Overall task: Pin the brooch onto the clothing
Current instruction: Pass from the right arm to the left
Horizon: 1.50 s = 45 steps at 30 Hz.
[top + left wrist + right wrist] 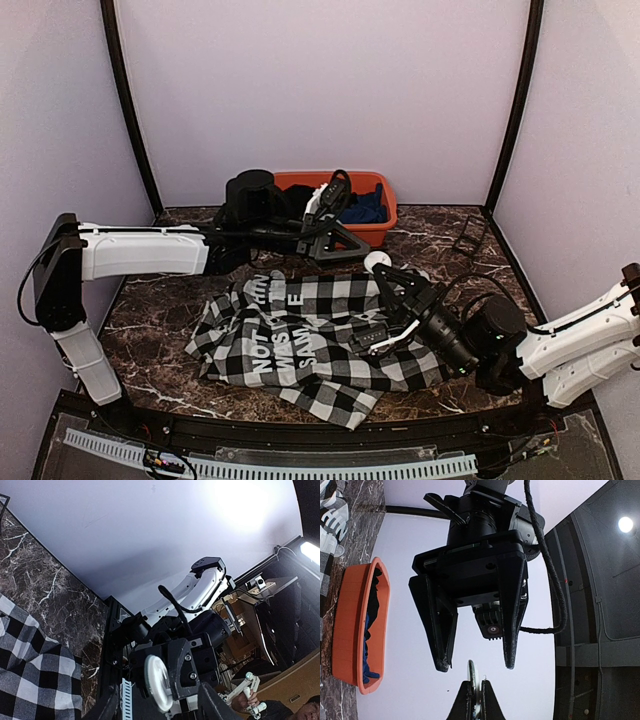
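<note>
Overhead, we see the clothing, a black-and-white checked shirt with white block letters. It lies crumpled on the marbled surface between the two arms. The right arm reaches in from the right, and its body lies over the shirt's right side, hiding the fabric there. The right jaws are clenched on the brooch, a white round disc at the shirt's far right edge. We cannot tell whether the disc touches the cloth.

The left arm stretches in from the left, along the shirt's far edge. The left jaws stand apart, grasping nothing. In the right wrist view their tips point at the brooch and sit just beside it, and a black cable loops past them.

Behind the left jaws an orange bin sits by the back wall, holding a blue garment and a black garment. The shirt's letters show uncovered.
</note>
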Tool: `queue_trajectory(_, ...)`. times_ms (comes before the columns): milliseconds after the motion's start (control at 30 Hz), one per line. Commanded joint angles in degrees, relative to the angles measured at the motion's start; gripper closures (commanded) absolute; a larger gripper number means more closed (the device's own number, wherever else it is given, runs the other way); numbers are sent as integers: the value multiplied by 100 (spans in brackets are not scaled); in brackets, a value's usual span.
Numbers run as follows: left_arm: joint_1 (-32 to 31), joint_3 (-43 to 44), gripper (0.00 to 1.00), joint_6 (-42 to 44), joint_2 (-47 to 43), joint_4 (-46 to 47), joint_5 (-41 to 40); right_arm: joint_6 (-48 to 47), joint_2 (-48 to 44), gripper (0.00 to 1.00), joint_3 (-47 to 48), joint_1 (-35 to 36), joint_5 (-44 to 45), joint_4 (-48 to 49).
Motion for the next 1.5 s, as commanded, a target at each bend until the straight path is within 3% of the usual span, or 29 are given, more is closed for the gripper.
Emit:
queue_trajectory(0,-88,-24,49,-30,-45,226,212,26,-62,100,-35,57,136,206)
queue_trajectory(600,-203,-240,66,-186,-128,454,298,-83,-11,100,-28,3,164,373)
queue_trajectory(833,-209,-264,77,-222,-123,523,298,-81,16,100,-17,-9,155,368)
queue_trajectory(1000,-212,-247,91,-223,-98,533,290,-96,9,100,-17,-9,156,388)
queue_trajectory(1333,-208,-199,99,-268,8,634,269,-91,25,100,-17,-6,138,368)
queue_trajectory(1367,-212,-188,99,-280,25,641,271,-80,28,96,-13,-8,145,366)
queue_trajectory(1467,-208,-170,99,-230,24,638,271,26,3,71,-2,-4,155,412)
